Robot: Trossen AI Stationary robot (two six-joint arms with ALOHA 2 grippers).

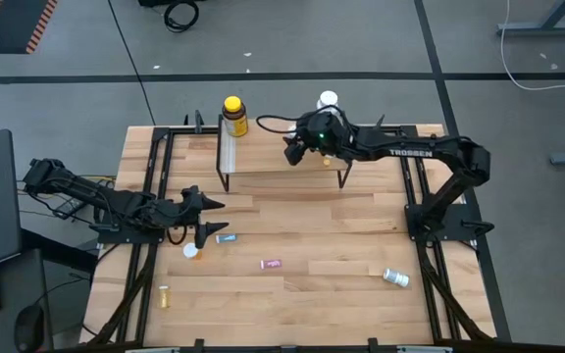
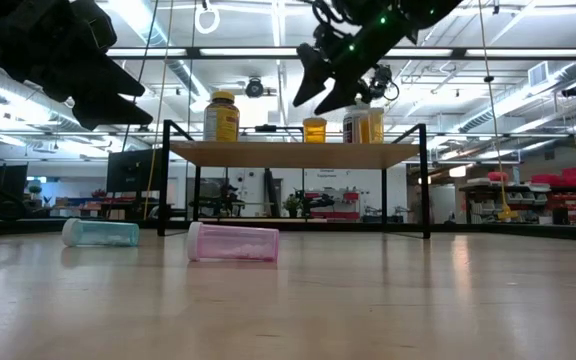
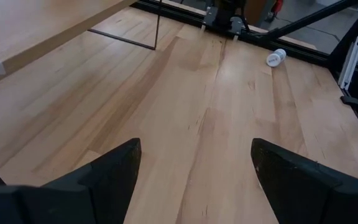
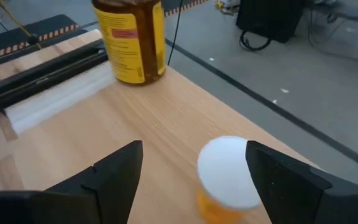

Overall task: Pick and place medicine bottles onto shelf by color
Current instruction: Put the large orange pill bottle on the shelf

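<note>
Pink vial [image 2: 233, 243] lying on its side on the worktop [image 1: 302, 294], long axis running 9 to 3 o'clock, left end effector [image 1: 207, 218] idling open and empty, right end effector [image 4: 194, 163] hovering open, empty, over orange white-capped vial [image 4: 227, 177] standing upright on the shelf [image 1: 273, 152], big yellow bottle [image 4: 131, 38] upright beyond.

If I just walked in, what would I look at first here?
Probably the right gripper up over the shelf, its fingers open just above an orange white-capped vial standing on the plank. Next, the big yellow bottle at the shelf's other end. Then the little vials lying on the table, like the pink one and the teal one, near the open left gripper.
</note>
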